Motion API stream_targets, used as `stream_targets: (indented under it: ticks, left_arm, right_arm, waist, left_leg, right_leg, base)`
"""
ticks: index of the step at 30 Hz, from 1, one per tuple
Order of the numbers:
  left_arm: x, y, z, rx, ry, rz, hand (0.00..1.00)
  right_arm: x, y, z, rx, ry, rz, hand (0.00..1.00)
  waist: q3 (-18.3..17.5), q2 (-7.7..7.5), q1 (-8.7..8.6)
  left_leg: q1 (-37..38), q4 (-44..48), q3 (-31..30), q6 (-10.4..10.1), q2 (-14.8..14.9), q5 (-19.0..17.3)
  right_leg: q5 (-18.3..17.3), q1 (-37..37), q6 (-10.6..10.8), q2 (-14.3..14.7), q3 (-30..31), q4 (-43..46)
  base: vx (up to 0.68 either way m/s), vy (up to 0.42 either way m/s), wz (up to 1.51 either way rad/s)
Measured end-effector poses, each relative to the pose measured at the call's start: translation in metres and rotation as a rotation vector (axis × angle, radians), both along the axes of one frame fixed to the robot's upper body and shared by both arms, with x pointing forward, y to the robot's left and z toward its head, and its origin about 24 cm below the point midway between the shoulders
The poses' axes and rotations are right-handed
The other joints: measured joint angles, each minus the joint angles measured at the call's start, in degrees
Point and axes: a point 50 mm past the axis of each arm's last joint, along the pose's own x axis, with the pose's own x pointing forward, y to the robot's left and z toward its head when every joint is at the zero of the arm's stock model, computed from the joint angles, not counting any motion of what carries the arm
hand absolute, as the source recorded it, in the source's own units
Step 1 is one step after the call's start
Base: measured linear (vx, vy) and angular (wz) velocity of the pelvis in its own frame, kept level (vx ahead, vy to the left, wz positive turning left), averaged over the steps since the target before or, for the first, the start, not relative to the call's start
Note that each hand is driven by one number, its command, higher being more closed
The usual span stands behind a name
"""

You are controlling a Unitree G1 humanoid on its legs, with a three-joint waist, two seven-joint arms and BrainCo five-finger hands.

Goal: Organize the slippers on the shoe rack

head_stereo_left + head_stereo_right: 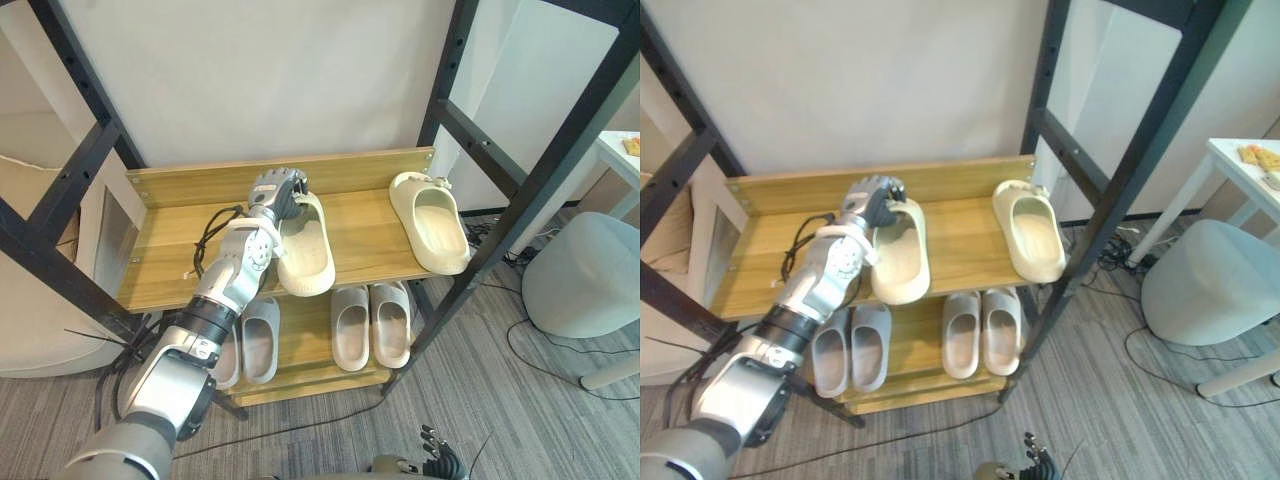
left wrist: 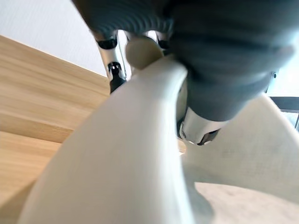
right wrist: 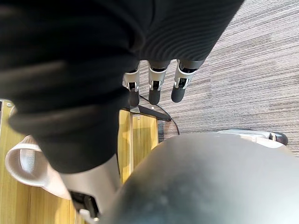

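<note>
Left arm: you see smooth, rounded silver-grey shells in segments. A black ring band sits between two of them, well back from the ribbed cover.

Left hand: a dark grey ribbed cover lines its palm and thumb, with fine parallel ridges. Just past the cover are silver fingers ending in glossy black tips.

Right hand: it has the same ribbed cover, here near black. Beside that cover stands a row of silver fingers with small metal fittings and rounded matte dark tips.
</note>
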Motion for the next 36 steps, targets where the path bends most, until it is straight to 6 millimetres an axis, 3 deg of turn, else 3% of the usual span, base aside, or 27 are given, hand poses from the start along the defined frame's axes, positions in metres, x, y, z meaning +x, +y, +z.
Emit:
stream_targets:
  ticks: [12,20,36]
  left_arm:
    - [0.003,-0.038,0.038,0.001,-0.137,-0.097,1.00]
    - [0.004,-0.051,0.064,-0.008,-0.222,-0.126,1.00]
    - [0.014,-0.050,0.075,0.039,-0.228,-0.093,1.00]
  right_arm:
    - [0.005,0.000,0.005,0.006,-0.033,-0.009,0.00]
    - [0.009,0.000,0.007,0.011,-0.054,-0.018,0.00]
    - [0.020,-0.001,0.017,0.019,-0.128,-0.029,0.00]
  waist:
    - [0.75,0.56,-1.20]
    - [2.42,0.75,-1.67]
    - [6.35,0.85,-2.10]
  left_leg:
    - [0.28,-0.23,1.20,0.01,0.08,-0.01]
    - [0.85,-0.27,3.27,0.05,0.51,-0.08]
    - [-3.11,1.66,5.33,0.19,1.43,-0.32]
  right_leg:
    - [0.16,-0.51,0.00,0.22,1.21,0.20]
    - [0.74,-1.56,0.00,0.87,3.13,0.65]
    - [2.56,-5.89,0.31,1.82,4.92,0.84]
  base:
    - [0.00,0.000,-0.04]
    - [-0.04,0.000,-0.14]
    - [-0.02,0.003,-0.07]
